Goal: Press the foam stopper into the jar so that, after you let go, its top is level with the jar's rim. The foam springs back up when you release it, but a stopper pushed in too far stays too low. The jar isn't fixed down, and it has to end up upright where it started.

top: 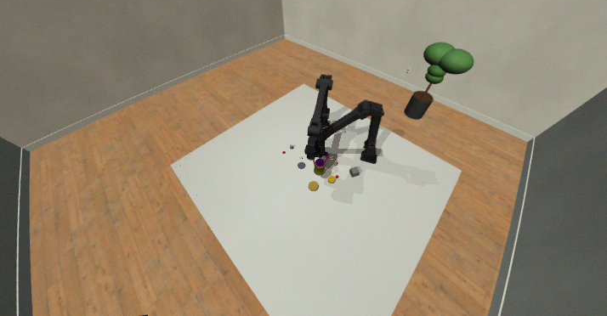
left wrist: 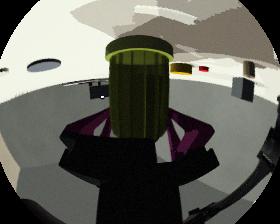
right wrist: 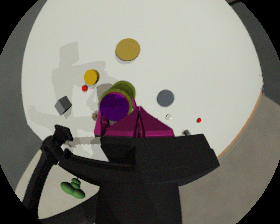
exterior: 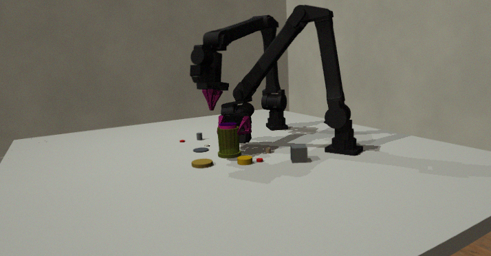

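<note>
Centring the closed fingertips of the right gripper [top: 312,152] [exterior: 211,109] [right wrist: 139,107] over the foam stopper [top: 320,162] [exterior: 227,124] [right wrist: 114,106] comes first, as we judge it, because they hang above and off to one side of it. We see the stopper in the mouth of the jar [top: 319,172] [exterior: 228,142] [left wrist: 139,95] [right wrist: 125,89], its violet top standing proud of the rim. Our push should be straight down and slow, going slightly below level to allow for spring-back; then we lift clear and check before adding any more. Short presses suit us better than one deep one, since overshoot leaves the foam low. Our left gripper [top: 320,160] [exterior: 231,125] [left wrist: 139,110] [right wrist: 116,99] is spread wide around the jar and clamped on its sides, which ought to steady it upright against an off-centre push. The right jaws are fully together with nothing between them, making a narrow pusher. As for pose, our right arm reaches out high and bends at the wrist so its fingers point down, while our left slopes low to the jar, its hand close to the table.
</note>
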